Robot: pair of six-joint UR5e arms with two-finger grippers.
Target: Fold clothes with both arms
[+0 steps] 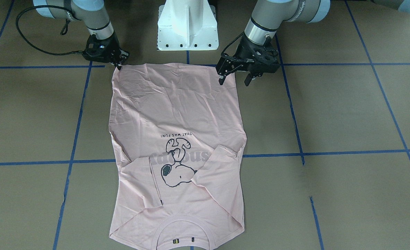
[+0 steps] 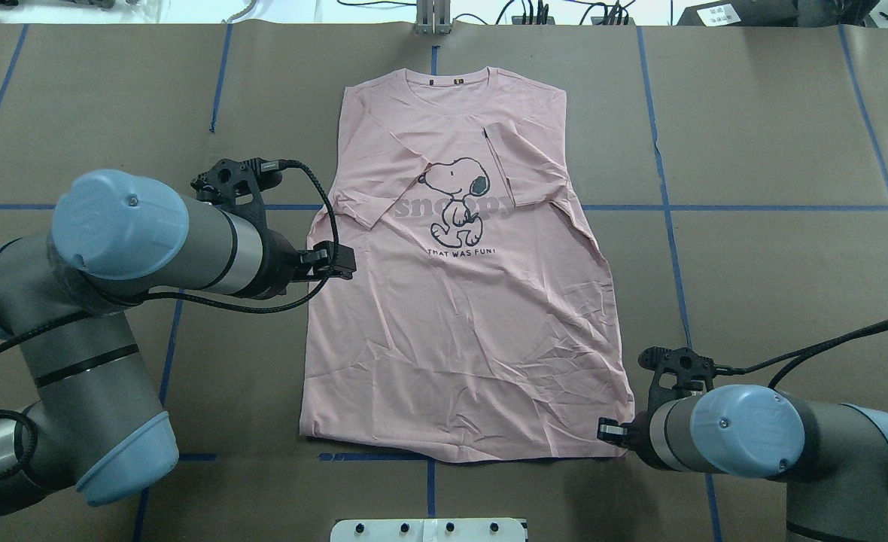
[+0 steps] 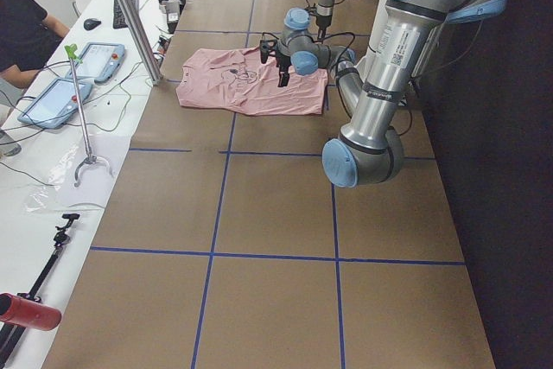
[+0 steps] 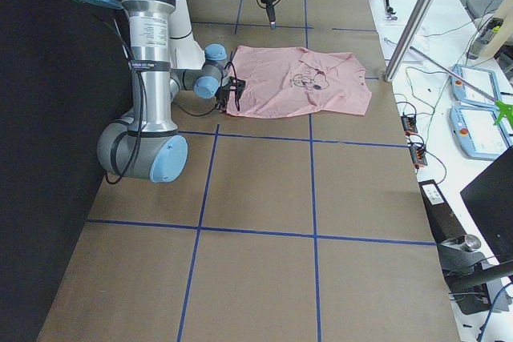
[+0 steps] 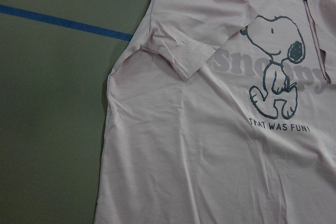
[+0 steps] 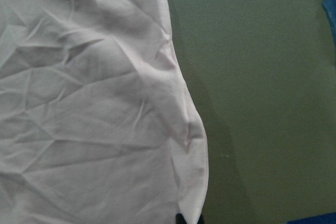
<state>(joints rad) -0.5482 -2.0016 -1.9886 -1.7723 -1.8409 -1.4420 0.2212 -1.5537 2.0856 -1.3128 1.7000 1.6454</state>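
Okay, quick notes. The T-shirt [image 1: 177, 114] lay flat and face up in the middle of the surface [image 1: 330, 111], hem toward the robot and collar [image 1: 186, 225] at the far edge. Both sleeves were folded in over the dog print [image 1: 177, 166]. The body was creased but not bunched.

Your right arm [image 1: 93, 17] was down low at the hem corner on its own side. Its jaws looked closed on that corner; the wrist view showed the cloth edge running right into a dark fingertip. Your left arm [image 1: 260, 24] hung above the shirt's other side edge, clear of the cloth, with its jaws wide open and pointing down.

My read: you were on the hem grasp ahead of the bottom-to-top fold, with one corner taken and one to go.

To do it well, you needed to:
- drop the left jaws straight onto the free hem corner, not mid-side
- pinch both layers right at the edge
- match the right arm's height before any lift
- raise both corners together and keep the hem taut between them so it didn't sag
- carry it toward the collar without dragging the folded sleeves open

The main risk was lifting only the top layer.
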